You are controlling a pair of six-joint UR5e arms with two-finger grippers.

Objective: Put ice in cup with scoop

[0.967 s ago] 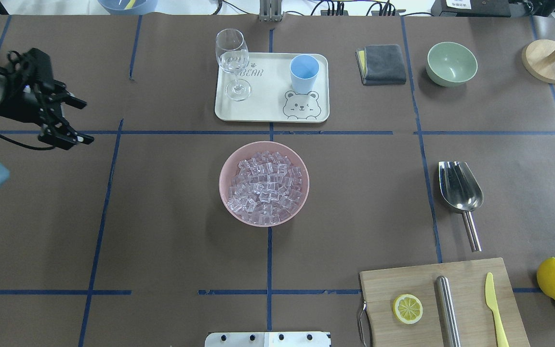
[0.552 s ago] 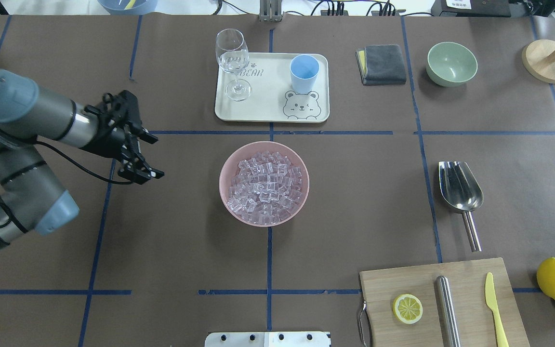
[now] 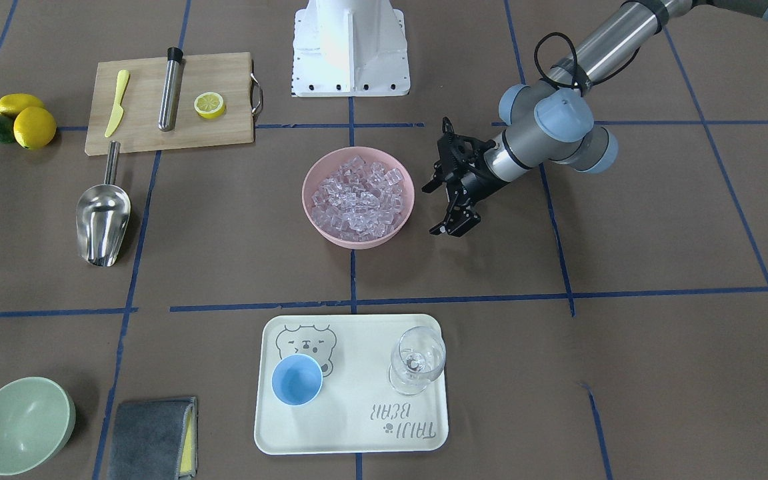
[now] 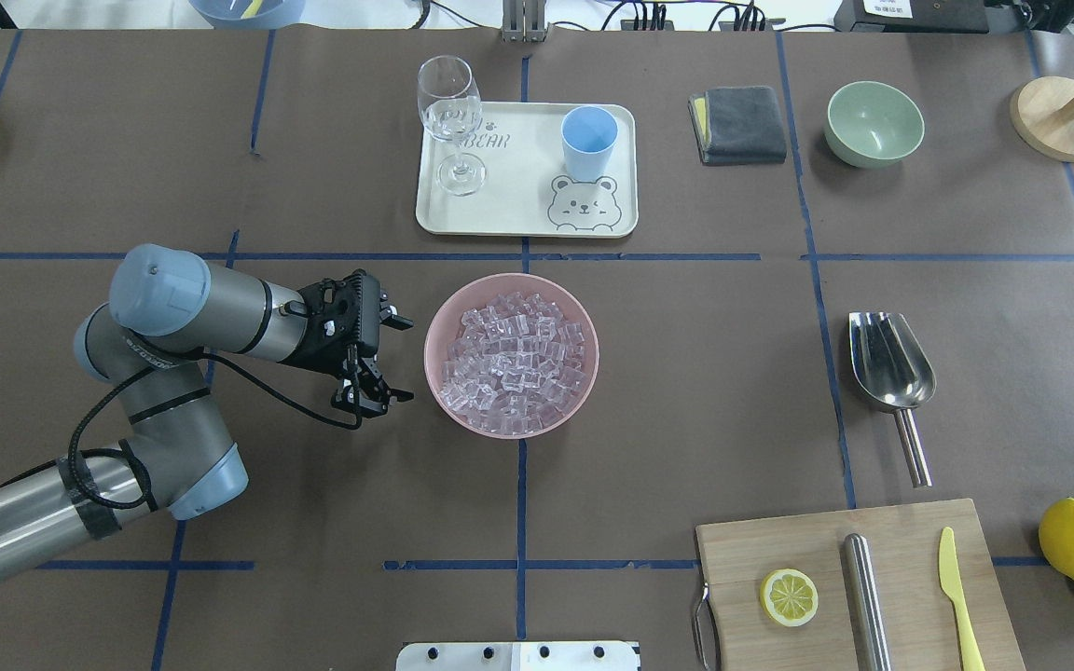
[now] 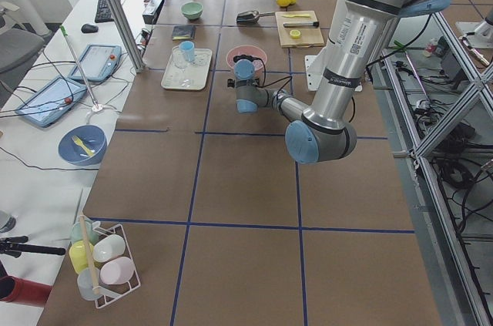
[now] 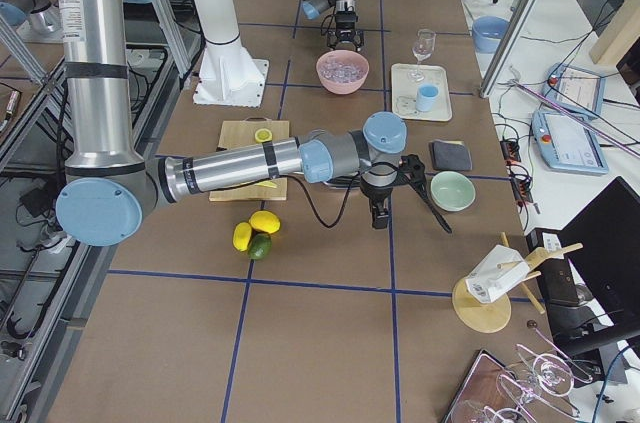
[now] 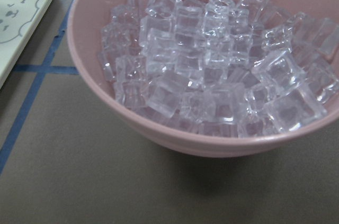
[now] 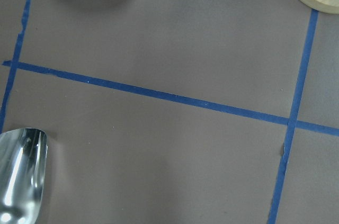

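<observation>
Brown table [image 4: 686, 391], scoop [image 8: 18, 176] cropped, right gripper [image 6: 378, 217] unclear

Counter [image 4: 686, 391], taped in blue squares, carries: pink bowl [image 4: 433, 340], tray [image 4: 518, 205], scoop [image 4: 889, 363], cutting board [image 4: 905, 559], green bowl [image 4: 874, 121], folded cloth [image 4: 742, 123].

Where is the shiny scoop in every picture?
Front-facing: scoop at the left, below the cutting board.
Overhead: scoop at the right, above the board.
Exterior left: tiny, far top, beside the board.
Exterior right: I cannot find it; the right arm blocks that spot.
Left wrist: not in it.
Right wrist: bottom-left corner.
Landmark: the cutting board.
</observation>
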